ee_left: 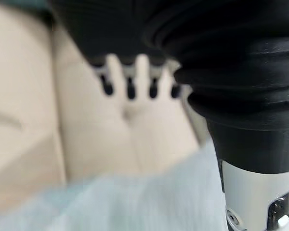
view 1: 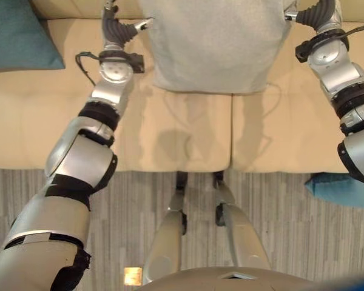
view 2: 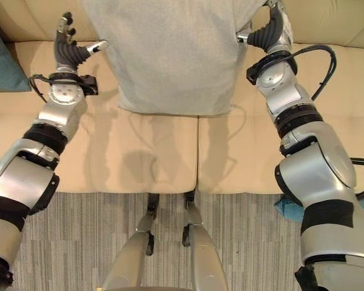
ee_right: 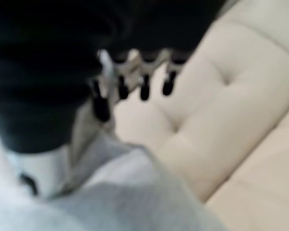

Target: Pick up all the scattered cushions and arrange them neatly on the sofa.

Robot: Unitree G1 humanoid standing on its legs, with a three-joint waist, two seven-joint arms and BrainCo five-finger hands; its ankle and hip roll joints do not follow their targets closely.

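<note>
A large light-grey cushion (view 1: 215, 42) leans at the middle of the beige sofa (view 1: 182, 133), against its backrest. My left hand (view 2: 67, 45) is raised just beside the cushion's left edge, fingers straight and thumb reaching toward the cloth. On the other side, my right hand (view 2: 270, 27) is at the cushion's right edge with its fingers straight and its thumb against the fabric. The grey cushion (ee_right: 111, 192) also shows in the right wrist view, under the thumb. A teal cushion (view 1: 18, 33) lies on the sofa's far left. A blue cushion (view 1: 343, 188) lies on the floor by the sofa's right front.
The front of both seat pads (view 2: 145, 151) is bare beige. Grey striped carpet (view 1: 139, 200) runs along the sofa's front edge.
</note>
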